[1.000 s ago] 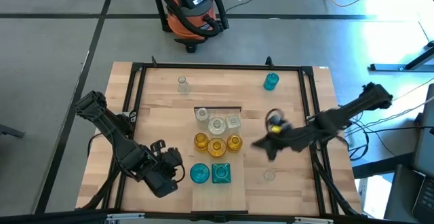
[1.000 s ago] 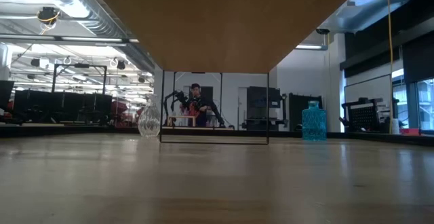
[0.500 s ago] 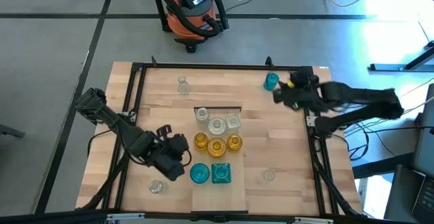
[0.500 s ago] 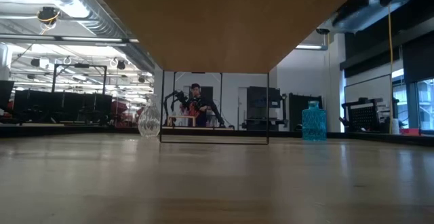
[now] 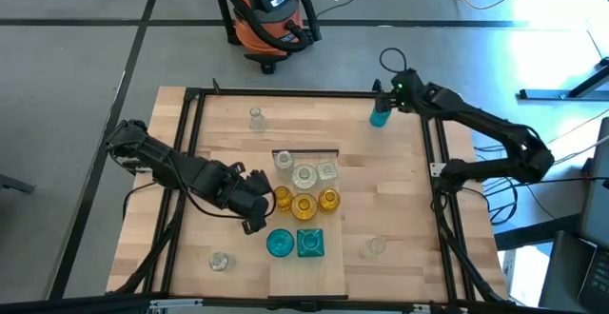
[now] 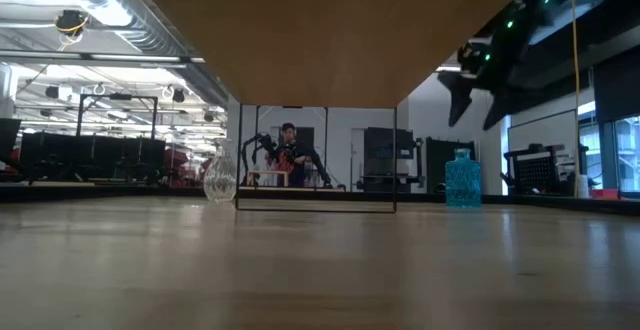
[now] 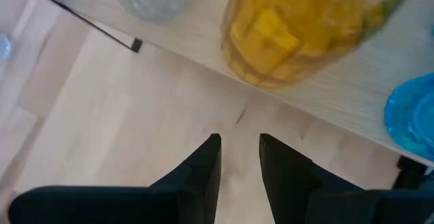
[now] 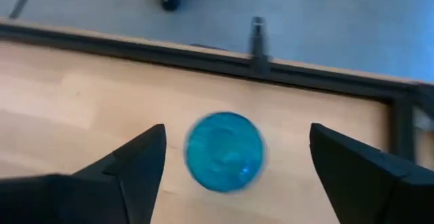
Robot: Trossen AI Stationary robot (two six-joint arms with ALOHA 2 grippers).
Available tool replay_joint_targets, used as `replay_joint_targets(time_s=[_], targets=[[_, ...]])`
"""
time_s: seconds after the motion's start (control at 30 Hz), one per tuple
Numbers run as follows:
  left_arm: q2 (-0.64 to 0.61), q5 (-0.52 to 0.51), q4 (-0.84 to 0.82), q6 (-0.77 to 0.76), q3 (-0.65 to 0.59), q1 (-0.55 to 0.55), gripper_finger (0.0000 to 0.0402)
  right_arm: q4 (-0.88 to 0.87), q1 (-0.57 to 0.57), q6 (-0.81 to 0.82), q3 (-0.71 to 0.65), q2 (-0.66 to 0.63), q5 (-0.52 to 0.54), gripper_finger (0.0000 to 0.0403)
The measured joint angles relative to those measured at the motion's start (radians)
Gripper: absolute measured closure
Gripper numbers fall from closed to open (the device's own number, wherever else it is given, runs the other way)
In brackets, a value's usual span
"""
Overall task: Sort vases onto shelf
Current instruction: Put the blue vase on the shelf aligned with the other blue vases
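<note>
Teal-blue round glass vase (image 5: 380, 115) upright near far right corner of slatted wooden counter (image 5: 400, 200), mouth upward, seen end-on between wide-spread jaws of right gripper (image 8: 230, 161) above. Left gripper (image 7: 239, 157) jaws narrow, empty, beside amber-yellow glass vase (image 7: 305, 27) on pale wooden shelf (image 5: 306, 266).

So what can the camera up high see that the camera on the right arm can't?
Only the high view shows the shelf with clear, amber and teal vases on it, the left gripper beside the amber ones, its narrow jaws empty, and loose clear vases on the table. Only the right wrist view looks straight down into the teal vase between the right gripper's wide-open jaws. Both show that teal vase, the black table frame and the orange vacuum on the floor.
</note>
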Motion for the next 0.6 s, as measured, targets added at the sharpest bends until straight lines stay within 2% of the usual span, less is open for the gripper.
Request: replay_joint_targets(time_s=[0.1, 0.37, 0.47, 0.6], targets=[[0.000, -0.010, -0.006, -0.034, 0.000, -0.014, 0.0308, 0.076, -0.019, -0.043, 0.001, 0.052, -0.054, 0.0093], [0.000, -0.012, -0.027, -0.167, 0.000, -0.058, 0.0308, 0.076, -0.016, -0.015, 0.001, 0.174, -0.038, 0.0139], [0.000, -0.020, -0.027, -0.207, 0.000, -0.075, 0.0308, 0.077, -0.017, -0.009, 0.001, 0.202, -0.005, 0.0171], [0.000, -0.034, -0.027, -0.246, 0.000, -0.097, 0.0308, 0.077, -0.016, -0.008, 0.001, 0.227, -0.009, 0.0237]])
